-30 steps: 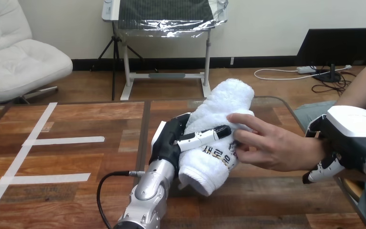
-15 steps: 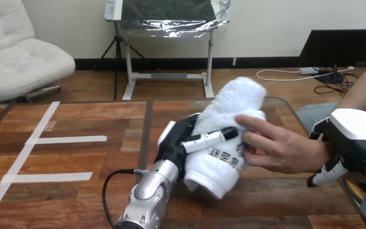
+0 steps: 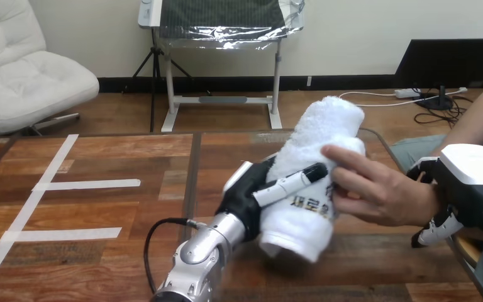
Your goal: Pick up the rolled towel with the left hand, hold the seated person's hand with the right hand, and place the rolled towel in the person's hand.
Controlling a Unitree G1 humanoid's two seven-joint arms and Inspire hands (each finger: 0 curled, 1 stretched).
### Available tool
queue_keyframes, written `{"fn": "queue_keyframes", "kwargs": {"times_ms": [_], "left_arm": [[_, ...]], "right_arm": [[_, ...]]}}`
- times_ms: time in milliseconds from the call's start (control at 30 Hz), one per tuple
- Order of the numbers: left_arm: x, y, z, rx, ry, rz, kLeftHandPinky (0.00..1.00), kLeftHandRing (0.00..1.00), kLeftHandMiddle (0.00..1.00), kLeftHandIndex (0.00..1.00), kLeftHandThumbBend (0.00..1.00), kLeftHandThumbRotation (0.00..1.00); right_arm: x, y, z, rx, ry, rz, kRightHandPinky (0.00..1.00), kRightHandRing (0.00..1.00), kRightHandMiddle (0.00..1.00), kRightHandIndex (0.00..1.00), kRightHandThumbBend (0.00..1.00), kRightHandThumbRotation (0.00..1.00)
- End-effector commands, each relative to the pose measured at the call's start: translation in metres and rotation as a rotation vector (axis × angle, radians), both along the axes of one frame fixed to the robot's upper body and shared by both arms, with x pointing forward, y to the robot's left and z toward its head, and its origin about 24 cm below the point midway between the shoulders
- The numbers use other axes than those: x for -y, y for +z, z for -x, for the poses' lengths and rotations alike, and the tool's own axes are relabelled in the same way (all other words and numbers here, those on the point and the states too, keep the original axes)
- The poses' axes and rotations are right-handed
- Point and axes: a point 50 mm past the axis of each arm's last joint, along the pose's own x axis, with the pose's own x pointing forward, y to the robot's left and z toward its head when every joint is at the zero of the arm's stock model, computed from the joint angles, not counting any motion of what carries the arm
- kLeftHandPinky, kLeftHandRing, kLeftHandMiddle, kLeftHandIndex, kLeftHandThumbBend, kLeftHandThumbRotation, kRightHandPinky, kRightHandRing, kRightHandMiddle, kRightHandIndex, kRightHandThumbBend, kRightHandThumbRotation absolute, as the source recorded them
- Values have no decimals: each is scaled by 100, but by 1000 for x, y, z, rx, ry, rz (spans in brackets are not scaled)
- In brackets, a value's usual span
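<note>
Rightward since a moment ago, my left arm has carried the rolled towel nearer the right edge of the bench. My left hand reaches up from the near edge, its fingers curled round the towel's middle, holding it tilted above the wood. The person's hand rests its fingertips on the towel's right side. My right hand sits at that wrist, curled round it.

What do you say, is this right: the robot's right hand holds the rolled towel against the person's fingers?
No. In the head view it is the left hand, not the right hand, that holds the rolled towel against the person's fingers.
</note>
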Motion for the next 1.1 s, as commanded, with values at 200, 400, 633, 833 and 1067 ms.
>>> {"fn": "queue_keyframes", "kwargs": {"times_ms": [200,400,633,833,1067], "left_arm": [[74,79,-12,323,-255,5,100,100,100,100,100,74],[71,78,-13,329,-243,-1,100,100,100,100,100,77],[67,77,-14,333,-237,-10,100,100,100,100,100,77],[65,76,-15,329,-233,-13,100,100,100,100,100,78],[63,75,-15,321,-231,-10,100,100,100,100,100,78]], "right_arm": [[-11,28,-10,106,44,36,85,93,93,86,89,0],[-11,28,-9,111,45,33,86,94,94,87,90,0],[-12,29,-9,111,47,22,86,94,94,87,90,0],[-12,29,-8,112,49,17,86,94,94,87,90,0],[-13,29,-7,113,49,16,86,94,94,87,90,0]]}}
